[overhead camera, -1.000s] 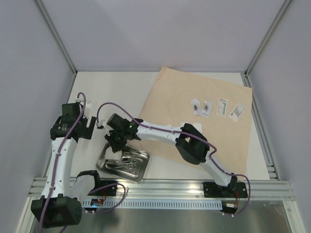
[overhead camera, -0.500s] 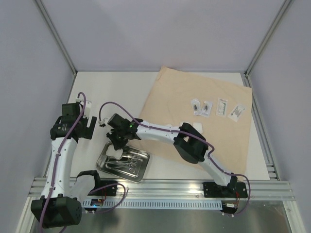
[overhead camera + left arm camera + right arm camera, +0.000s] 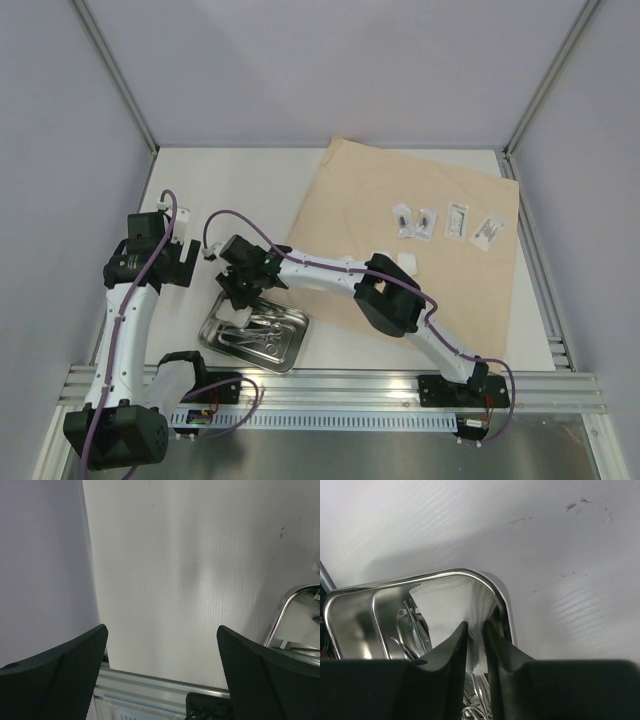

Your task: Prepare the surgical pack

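The small steel tray sits near the table's front left, and its rim shows in the right wrist view. Steel clamps lie inside it. A white gauze pad stands in the tray's corner against the wall. My right gripper is down in the tray with its jaws a little apart, and the gauze pad still sits in the narrow gap. My left gripper hangs wide open over bare table, left of the tray, with nothing in it. The tan wrap sheet lies at the back right.
Several small clear packets lie in a row on the sheet, and another white gauze pad rests beside my right arm. The aluminium rail runs along the table's near edge. Frame posts stand at the back corners.
My right gripper has settled lower into the tray with the gauze pad and its jaws have parted slightly. The left arm has not moved.
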You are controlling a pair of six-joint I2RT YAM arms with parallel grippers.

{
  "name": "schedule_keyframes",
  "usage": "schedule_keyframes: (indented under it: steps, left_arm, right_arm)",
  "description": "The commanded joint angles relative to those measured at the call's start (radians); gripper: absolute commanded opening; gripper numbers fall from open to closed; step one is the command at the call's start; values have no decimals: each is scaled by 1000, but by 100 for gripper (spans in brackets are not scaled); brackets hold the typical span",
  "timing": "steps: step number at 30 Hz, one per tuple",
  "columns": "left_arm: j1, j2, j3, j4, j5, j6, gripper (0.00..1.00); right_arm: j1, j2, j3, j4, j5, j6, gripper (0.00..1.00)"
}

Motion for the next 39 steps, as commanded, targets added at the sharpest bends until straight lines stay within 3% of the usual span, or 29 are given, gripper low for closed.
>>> schedule_keyframes:
  steps: [1,10,23,27,34,39]
  left_arm:
    - [-3,-11,0,5,21,-11,99]
    - [-3,-16,-1,2,33,-6,99]
    - [-3,-22,-4,-2,50,0,99]
    - [-3,-24,-6,-2,52,-2,99]
    - [-3,-22,-6,-1,47,-2,99]
    - [-3,-25,-6,-2,47,-3,100]
  right_arm:
    - [-7,-13,38,10,20,-4,25]
    - [-5,-82,43,9,34,-3,38]
    - [-2,-163,32,-8,104,4,45]
    - [16,-194,-30,21,149,20,40]
    - [28,-206,-143,170,26,140,1]
    - [28,-150,-147,181,25,194,0]
